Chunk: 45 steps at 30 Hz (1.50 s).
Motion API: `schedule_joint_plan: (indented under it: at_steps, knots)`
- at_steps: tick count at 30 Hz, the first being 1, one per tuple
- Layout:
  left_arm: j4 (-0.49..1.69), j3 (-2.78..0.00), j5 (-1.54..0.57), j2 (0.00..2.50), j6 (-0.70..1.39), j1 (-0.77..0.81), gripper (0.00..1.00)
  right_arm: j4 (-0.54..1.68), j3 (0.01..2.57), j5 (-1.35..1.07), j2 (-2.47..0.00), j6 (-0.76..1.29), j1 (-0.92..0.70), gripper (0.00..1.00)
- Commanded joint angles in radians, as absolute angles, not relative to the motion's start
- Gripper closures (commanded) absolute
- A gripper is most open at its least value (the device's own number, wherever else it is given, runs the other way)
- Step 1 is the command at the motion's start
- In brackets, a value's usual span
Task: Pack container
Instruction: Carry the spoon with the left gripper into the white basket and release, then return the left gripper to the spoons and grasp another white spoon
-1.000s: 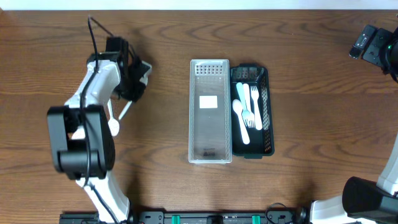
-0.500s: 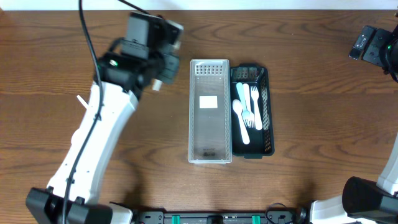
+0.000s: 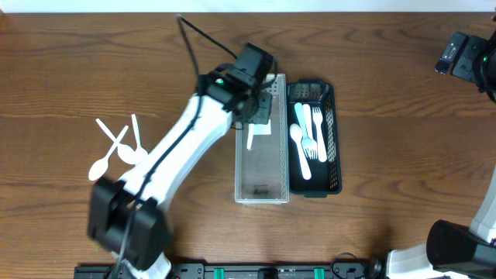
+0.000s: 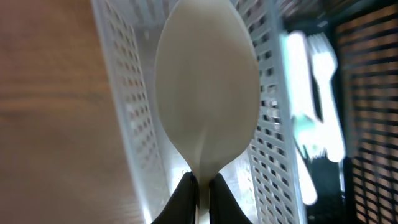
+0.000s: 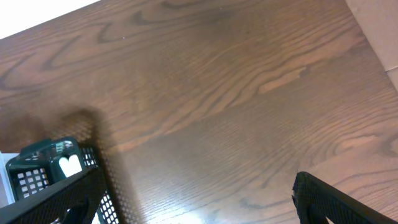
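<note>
Left arm (image 3: 180, 146) swung across from the worktop's (image 3: 387, 232) left side — left fingers (image 4: 188, 191) now over the clear perforated plastic bin (image 3: 262, 184), pinched tight on a white plastic spoon (image 4: 208, 99). Right fingers (image 3: 463, 56) gape wide, empty, off at the far corner.

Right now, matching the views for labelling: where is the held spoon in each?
Overhead: spoon at centre, over the clear bin.
Left wrist: spoon fills the centre, pinched at its neck.
Right wrist: not in it.
Shared landmark: dark basket, in all three.
</note>
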State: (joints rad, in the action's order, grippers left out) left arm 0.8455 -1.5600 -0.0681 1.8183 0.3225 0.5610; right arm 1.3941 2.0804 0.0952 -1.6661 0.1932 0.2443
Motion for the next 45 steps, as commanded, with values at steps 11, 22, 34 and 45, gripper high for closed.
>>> schedule_joint_plan:
  at_steps: [11,22,34,45]
  knots:
    - [0.852,-1.552,-0.096,2.016,0.397,0.59,0.64,1.394,2.079,0.101,-1.669,0.178,0.25,0.01]
    - [0.94,-1.653,0.075,1.847,0.157,0.584,0.23,1.391,2.079,0.101,-1.669,0.178,0.25,0.01]
    - [1.073,-1.684,0.199,1.533,0.187,0.141,0.14,1.392,2.079,0.101,-1.669,0.178,0.25,0.01]
    - [1.055,-1.501,-0.018,1.74,0.142,-0.136,0.14,1.391,2.079,0.101,-1.669,0.178,0.25,0.01]
